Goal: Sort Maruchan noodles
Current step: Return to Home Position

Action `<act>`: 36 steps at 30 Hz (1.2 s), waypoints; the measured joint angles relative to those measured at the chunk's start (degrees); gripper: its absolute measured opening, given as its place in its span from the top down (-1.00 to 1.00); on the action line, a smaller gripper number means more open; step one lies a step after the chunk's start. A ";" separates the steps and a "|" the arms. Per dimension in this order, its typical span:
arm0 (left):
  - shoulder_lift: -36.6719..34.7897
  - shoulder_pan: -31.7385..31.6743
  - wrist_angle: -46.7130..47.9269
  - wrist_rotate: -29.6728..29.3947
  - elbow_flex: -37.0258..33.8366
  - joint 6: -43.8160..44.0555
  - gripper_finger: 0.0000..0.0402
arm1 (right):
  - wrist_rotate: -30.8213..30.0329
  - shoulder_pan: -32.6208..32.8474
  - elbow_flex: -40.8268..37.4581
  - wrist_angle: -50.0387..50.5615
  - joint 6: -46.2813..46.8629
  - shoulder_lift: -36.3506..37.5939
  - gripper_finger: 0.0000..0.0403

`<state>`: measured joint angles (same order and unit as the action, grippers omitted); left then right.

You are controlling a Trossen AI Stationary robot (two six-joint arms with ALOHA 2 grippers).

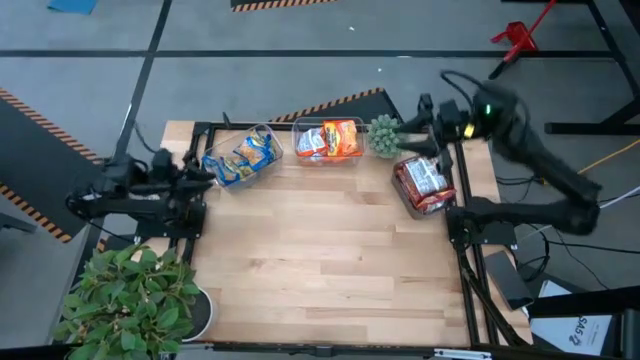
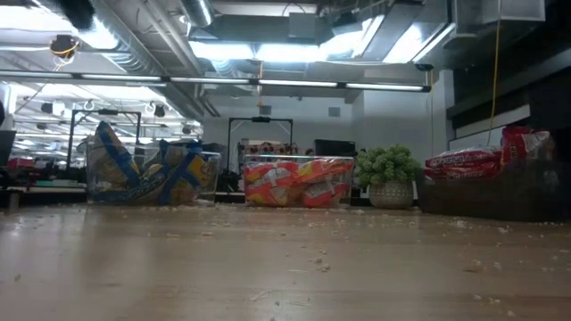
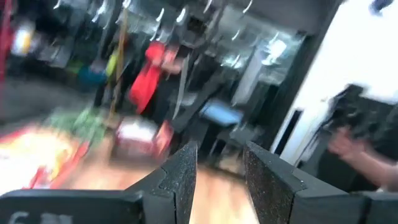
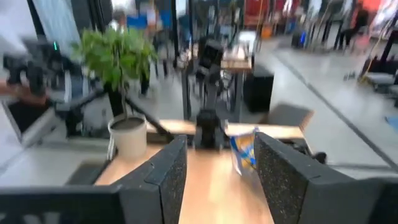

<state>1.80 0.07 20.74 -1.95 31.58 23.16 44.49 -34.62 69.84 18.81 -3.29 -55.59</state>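
The Maruchan noodles lie sorted in three clear bins along the table's far edge. Yellow-and-blue packets (image 1: 243, 156) (image 2: 152, 171) are at the left, orange ones (image 1: 329, 139) (image 2: 299, 182) in the middle and red ones (image 1: 423, 183) (image 2: 473, 162) at the right. My left gripper (image 1: 203, 181) (image 3: 221, 155) hovers at the table's left edge beside the yellow-and-blue bin, open, with nothing between its fingers. My right gripper (image 1: 424, 110) (image 4: 221, 146) hangs high over the far right corner, beyond the red bin, also open with nothing between its fingers. The low view shows neither gripper.
A small green spiky plant (image 1: 384, 133) (image 2: 389, 173) stands between the orange and red bins. A large leafy potted plant (image 1: 130, 298) sits at the near left corner. Black frame rails (image 1: 467, 260) run along the table's sides. Crumbs dot the bare wood (image 1: 320, 240). A person's hand (image 3: 351, 148) shows beyond the table.
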 joint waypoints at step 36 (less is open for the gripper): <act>-1.46 5.42 -25.28 3.79 -31.16 9.60 0.37 | -38.41 34.07 -68.91 -63.38 26.08 25.60 0.16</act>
<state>0.34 5.49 -4.54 1.84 0.43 32.77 6.08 -0.55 0.93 -44.58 22.79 -29.99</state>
